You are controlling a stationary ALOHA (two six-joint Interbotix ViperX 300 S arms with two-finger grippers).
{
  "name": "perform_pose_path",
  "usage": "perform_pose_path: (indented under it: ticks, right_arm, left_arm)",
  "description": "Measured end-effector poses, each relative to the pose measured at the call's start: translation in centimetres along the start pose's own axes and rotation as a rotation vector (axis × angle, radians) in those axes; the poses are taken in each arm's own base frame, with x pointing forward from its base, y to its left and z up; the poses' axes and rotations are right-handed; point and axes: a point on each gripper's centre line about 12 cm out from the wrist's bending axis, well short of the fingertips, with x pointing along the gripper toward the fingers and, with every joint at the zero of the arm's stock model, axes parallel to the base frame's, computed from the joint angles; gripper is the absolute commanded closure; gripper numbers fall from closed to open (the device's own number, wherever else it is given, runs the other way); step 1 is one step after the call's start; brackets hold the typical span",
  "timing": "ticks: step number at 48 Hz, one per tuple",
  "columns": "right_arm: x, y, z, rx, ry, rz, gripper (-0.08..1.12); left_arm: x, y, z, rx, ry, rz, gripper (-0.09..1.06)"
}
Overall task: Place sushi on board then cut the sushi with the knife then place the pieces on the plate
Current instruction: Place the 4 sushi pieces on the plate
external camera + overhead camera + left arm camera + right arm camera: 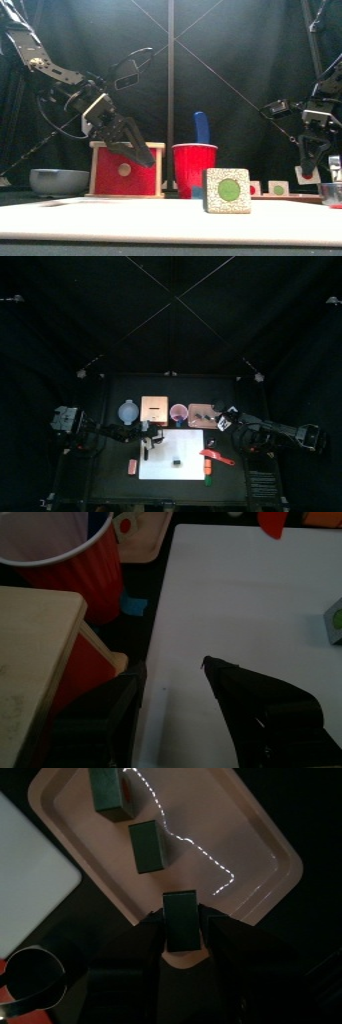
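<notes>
My right gripper (179, 933) has its jaws pinched closed on a dark green sushi block (179, 908). It grips the block by its sides so the flat base can meet the flat pink tray (254, 838) squarely. The block hangs at the tray's near rim, and I cannot tell whether it touches the surface yet. Two more cut blocks (147, 846) lie on the tray in a row, apart from each other, so I judge this one is meant to go down next in line.

One remaining sushi piece (229, 190) stands upright on the white cutting board (187, 441), its green centre facing the front, well apart from both arms. I think that is all there is left to carry.

My left gripper (171, 672) hovers low over the board's left edge, jaws spread wide with nothing between them, clear of the right arm's path.

A red toy knife (217, 457) lies at the board's right edge, between the remaining piece and the tray side, so the right arm would have to pass over it.

Behind the board stand a blue-grey bowl (58, 181), a pale wooden box with a red drawer front (124, 168) and a tall red plastic cup (194, 170) holding a blue toy knife (203, 126). The cup stands just beside the tray, so it is what I would watch when lifting away. A few small toy foods (278, 187) sit at the right.
</notes>
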Motion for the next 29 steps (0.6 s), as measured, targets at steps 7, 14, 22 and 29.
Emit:
perform_pose_path:
  ticks: [7, 14, 22, 29]
  right_arm:
    - [0.0, -0.1, 0.1, 0.011, -0.013, 0.001, 0.29]
    - [0.0, 0.0, 0.2, 0.029, -0.014, 0.01, 0.29]
    - [-0.3, 1.0, 0.7, 0.049, -0.034, 0.051, 0.29]
    - [-1.3, 4.4, 2.3, 0.007, -0.095, 0.172, 0.29]
  left_arm:
    - [0.0, 0.0, 0.1, -0.001, -0.002, -0.001, 0.11]
    - [0.0, 0.0, 0.1, -0.002, -0.001, 0.0, 0.11]
    - [0.0, 0.0, 0.0, -0.001, 0.0, 0.0, 0.11]
    - [0.0, 0.0, 0.1, -0.003, -0.001, 0.0, 0.11]
